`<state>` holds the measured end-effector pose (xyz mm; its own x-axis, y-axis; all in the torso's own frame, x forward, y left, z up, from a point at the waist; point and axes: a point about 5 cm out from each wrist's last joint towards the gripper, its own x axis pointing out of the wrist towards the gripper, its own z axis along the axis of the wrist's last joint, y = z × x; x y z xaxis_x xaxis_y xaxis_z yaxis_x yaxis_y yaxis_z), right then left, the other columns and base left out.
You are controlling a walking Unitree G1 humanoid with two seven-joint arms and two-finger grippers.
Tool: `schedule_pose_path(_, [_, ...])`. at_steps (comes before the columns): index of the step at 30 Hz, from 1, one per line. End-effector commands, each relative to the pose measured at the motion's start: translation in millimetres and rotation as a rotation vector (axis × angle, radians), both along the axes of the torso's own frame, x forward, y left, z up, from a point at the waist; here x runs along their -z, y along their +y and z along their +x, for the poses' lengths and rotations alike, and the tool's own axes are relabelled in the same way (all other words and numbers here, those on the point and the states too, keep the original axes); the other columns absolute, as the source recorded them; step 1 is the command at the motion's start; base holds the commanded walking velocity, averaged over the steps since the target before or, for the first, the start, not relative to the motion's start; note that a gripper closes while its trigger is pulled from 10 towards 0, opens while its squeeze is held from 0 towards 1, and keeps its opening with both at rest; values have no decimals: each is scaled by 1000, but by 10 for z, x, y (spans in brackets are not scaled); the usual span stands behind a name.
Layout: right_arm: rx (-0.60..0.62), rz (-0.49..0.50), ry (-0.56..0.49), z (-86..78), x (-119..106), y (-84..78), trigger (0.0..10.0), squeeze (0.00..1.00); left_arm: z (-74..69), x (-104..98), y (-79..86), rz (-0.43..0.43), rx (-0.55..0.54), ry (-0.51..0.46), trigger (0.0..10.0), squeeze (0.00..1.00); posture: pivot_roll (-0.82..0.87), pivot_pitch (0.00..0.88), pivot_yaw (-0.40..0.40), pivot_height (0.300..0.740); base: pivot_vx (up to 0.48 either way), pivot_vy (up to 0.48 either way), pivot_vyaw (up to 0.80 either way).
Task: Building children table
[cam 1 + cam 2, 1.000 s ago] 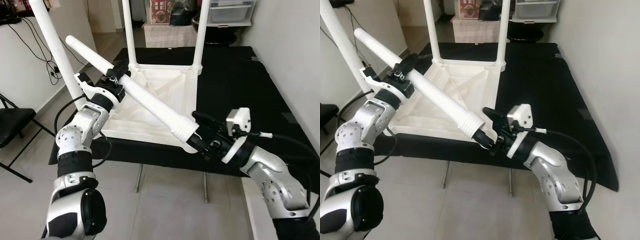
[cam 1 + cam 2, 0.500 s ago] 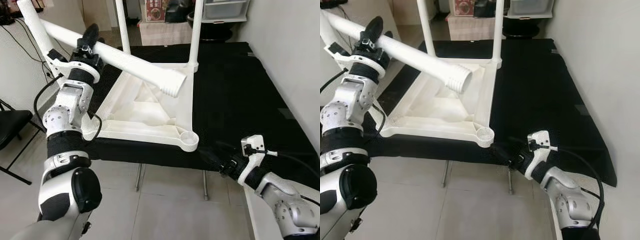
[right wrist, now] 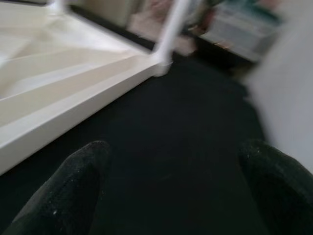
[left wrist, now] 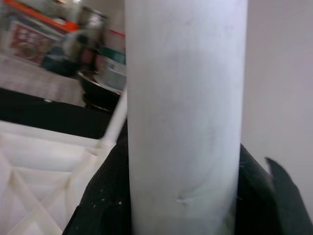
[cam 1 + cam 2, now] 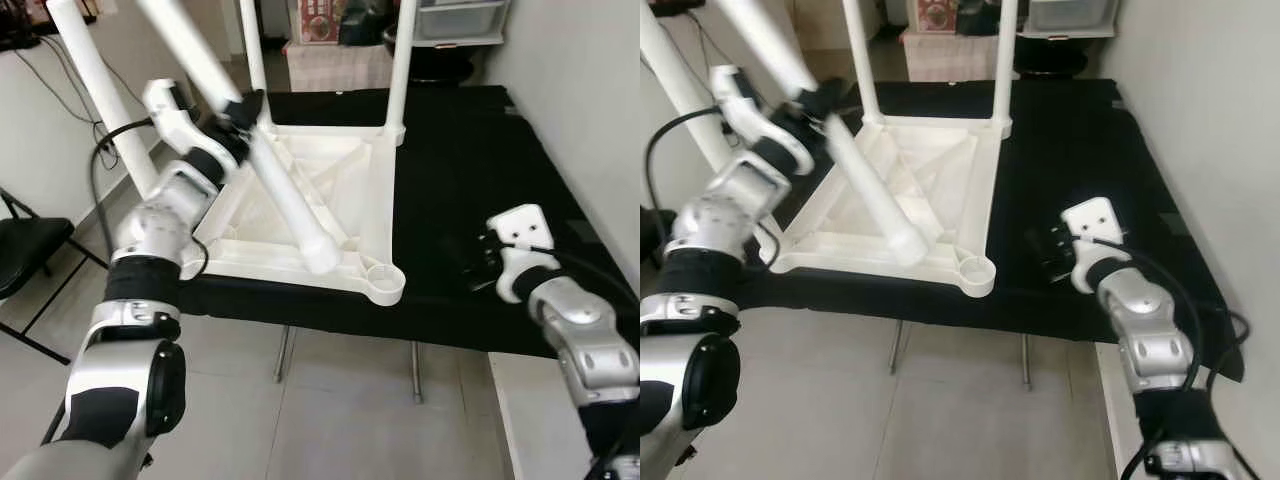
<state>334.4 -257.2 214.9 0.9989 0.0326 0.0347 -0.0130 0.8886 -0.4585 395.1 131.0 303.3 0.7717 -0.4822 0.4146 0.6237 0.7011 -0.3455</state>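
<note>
A white children's table point(image 5: 335, 165) lies upside down on a black-covered surface point(image 5: 470, 160). Three legs stand in its corners: two at the far side point(image 5: 402, 60) and one at the near left point(image 5: 95, 90). The near right corner socket point(image 5: 381, 274) is empty. My left gripper point(image 5: 243, 112) is shut on a loose white leg point(image 5: 285, 195). The leg tilts steeply, its lower end low over the near rim, just left of the empty socket. In the left wrist view the leg point(image 4: 183, 107) sits between the black fingers. My right gripper point(image 5: 472, 262) is open over the black cloth, right of the table, with its fingers point(image 3: 73, 186) wide apart.
A black folding chair point(image 5: 20, 250) stands on the tiled floor at the left. Cables point(image 5: 100, 130) hang along the left wall. Boxes and plastic drawers point(image 5: 455, 20) sit behind the table. A wall point(image 5: 580, 90) runs close on the right.
My left gripper has swung the loose leg from nearly level to steeply tilted, with its lower end down by the near rim. My right gripper moved down and across from the table's near right corner to over the cloth.
</note>
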Motion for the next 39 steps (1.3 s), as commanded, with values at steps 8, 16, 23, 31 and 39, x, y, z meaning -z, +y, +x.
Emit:
schedule_pose_path(8, [-603,159,303,-196,-29,700,10000,0,-347,212,-587,243,349,-178,0,0,-53,56,75,740,0,0,0])
schedule_pose_path(16, [-817,135,407,-380,29,1058,10000,0,-513,245,-712,297,447,-272,0,0,-49,53,72,740,0,0,0])
schedule_pose_path(23, [-707,176,425,-227,162,1311,10000,0,-607,245,-754,311,478,-306,0,0,-47,46,69,740,0,0,0])
schedule_pose_path(31, [-724,304,402,-224,176,1644,10000,0,-604,180,-780,266,442,-320,10000,0,-42,37,61,740,0,0,0])
schedule_pose_path(39, [-691,366,349,-162,182,1763,10000,0,-612,113,-783,220,433,-321,10000,0,-38,35,63,740,0,0,0])
